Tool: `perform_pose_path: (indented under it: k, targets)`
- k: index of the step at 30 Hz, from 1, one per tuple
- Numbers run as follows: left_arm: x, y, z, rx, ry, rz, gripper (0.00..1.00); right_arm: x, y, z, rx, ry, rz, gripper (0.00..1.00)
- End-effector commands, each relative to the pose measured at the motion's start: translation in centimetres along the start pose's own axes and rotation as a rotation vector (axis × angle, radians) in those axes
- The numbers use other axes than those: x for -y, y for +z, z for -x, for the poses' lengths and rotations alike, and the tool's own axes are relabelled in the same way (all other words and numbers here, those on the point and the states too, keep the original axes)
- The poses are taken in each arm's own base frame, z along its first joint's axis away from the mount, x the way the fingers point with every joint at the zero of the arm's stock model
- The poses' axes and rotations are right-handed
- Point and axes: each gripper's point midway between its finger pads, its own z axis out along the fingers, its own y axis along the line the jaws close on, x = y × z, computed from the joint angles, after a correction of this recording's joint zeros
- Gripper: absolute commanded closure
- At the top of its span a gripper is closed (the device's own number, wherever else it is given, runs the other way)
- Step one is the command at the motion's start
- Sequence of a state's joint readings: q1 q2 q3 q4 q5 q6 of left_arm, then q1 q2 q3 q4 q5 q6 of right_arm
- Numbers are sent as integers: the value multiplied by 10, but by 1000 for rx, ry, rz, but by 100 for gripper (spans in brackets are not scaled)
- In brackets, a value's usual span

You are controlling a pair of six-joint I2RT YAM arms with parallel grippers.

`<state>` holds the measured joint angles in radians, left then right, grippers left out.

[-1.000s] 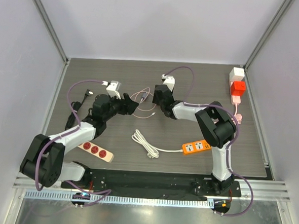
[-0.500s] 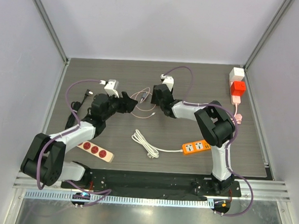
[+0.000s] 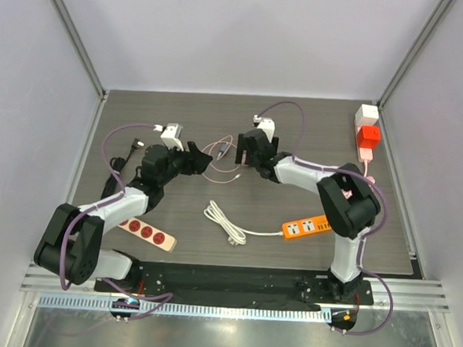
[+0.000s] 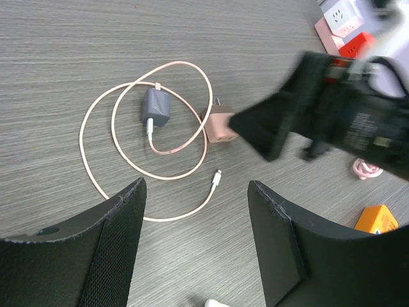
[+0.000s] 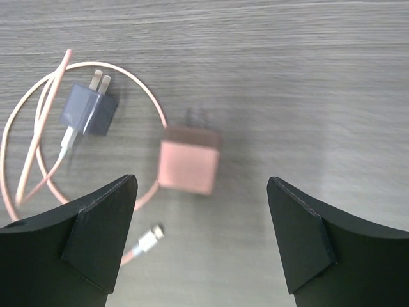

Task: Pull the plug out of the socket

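Right gripper [image 5: 201,182] has opened up since a second ago. Its jaws were narrower then and now stand spread wide, gripping nothing. Right arm's elbow has also swung out toward the right edge of the table [image 3: 320,132]. Left arm looks about the same as before.

Pink plug [image 5: 190,167] lies loose on the table, left of centre toward the far edge. In the right wrist view it sits between the spread fingers [image 5: 102,236] but below them and touches neither. Its two prongs stick out free, in no socket. It looks a bit blurred.

Grey plug [image 5: 88,109] lies just beside it, apart, prongs bare too. Thin pink cable [image 4: 118,115] runs into the grey plug and loops around it in loose rings. One loop passes right by the pink plug. The cable's free connector end [image 4: 216,179] lies on the wood near both.

Left gripper [image 4: 196,184] hovers on the near-left side of the loops, jaws apart, nothing between them, touching nothing.

Pink power strip [image 3: 365,154] sits at the far right corner, with a white block [image 3: 367,113] and a red block [image 3: 368,135] on it, well apart from the pink plug. Orange power strip [image 3: 305,227] with its white cord [image 3: 224,222] is toward the near edge. White strip with red sockets [image 3: 147,234] is near the left arm's base.
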<state>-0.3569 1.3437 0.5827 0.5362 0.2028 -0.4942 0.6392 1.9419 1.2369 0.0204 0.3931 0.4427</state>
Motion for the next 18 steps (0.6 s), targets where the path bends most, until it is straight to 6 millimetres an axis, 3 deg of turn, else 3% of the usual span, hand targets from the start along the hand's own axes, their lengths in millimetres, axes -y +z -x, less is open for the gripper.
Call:
perform_pose_path:
  k: [1,2,3,5,7,10,12,18]
  targets:
    - [5,1,21,78,-2,-25,34,25,-46,29,59,13,-70,12]
    - [5,0,22,83,-5,-26,34,36,-51,16,38,8,-91,12]
    - [4,-1,23,88,-9,-26,34,38,-69,29,71,37,-77,12]
    - [4,-3,22,88,-15,-29,34,52,-84,14,43,28,-99,12]
    - [6,-4,26,97,-14,-35,34,69,-107,17,53,46,-133,12]
    - [6,-4,25,92,-17,-38,34,87,-130,-3,14,59,-144,12]
    - [4,-2,22,83,-19,-36,34,95,-139,-32,-71,63,-139,13]
    - [5,-1,21,77,-32,-42,34,115,-159,-90,-184,164,-146,21]
